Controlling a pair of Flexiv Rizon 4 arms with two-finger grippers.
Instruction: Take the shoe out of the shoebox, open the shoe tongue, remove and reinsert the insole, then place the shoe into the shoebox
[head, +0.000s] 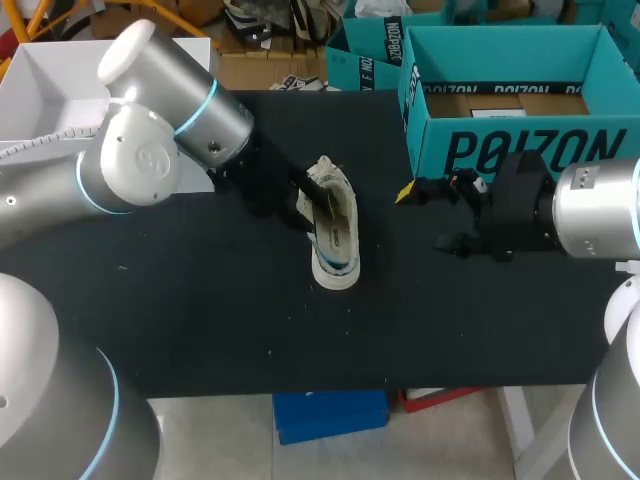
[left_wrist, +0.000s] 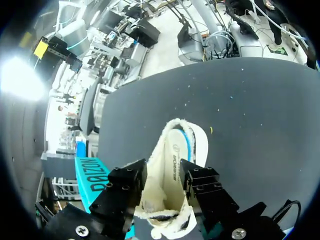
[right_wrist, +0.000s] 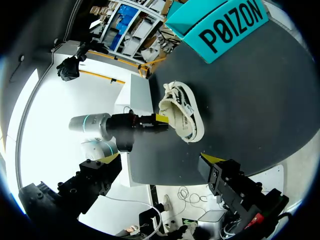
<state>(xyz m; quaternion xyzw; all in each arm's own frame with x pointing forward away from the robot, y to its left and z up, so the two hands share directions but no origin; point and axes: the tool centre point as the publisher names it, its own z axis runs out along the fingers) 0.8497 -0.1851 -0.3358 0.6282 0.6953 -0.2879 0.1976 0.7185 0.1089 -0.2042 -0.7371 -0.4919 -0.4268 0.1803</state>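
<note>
Tabletop (head: 200, 320) with shoe (head: 335, 235) near its centre, outside the shoebox (head: 520, 150). The left hand (head: 305, 200) is at the shoe's tongue end. In the left wrist view the two fingers (left_wrist: 125, 185) flank the collar and are closing on it from both sides, but the hand (left_wrist: 162, 180) does not yet grip the shoe (left_wrist: 172, 150). The insole (left_wrist: 176, 155) lies inside, ahead of the fingers, and its small print is not legible. The right hand (head: 432, 215) hovers well to the right of the shoe, just in front of the shoebox, with fingers spread wide and nothing between them. The teal shoebox stands open at the far right; large dark lettering runs along its front wall.
</note>
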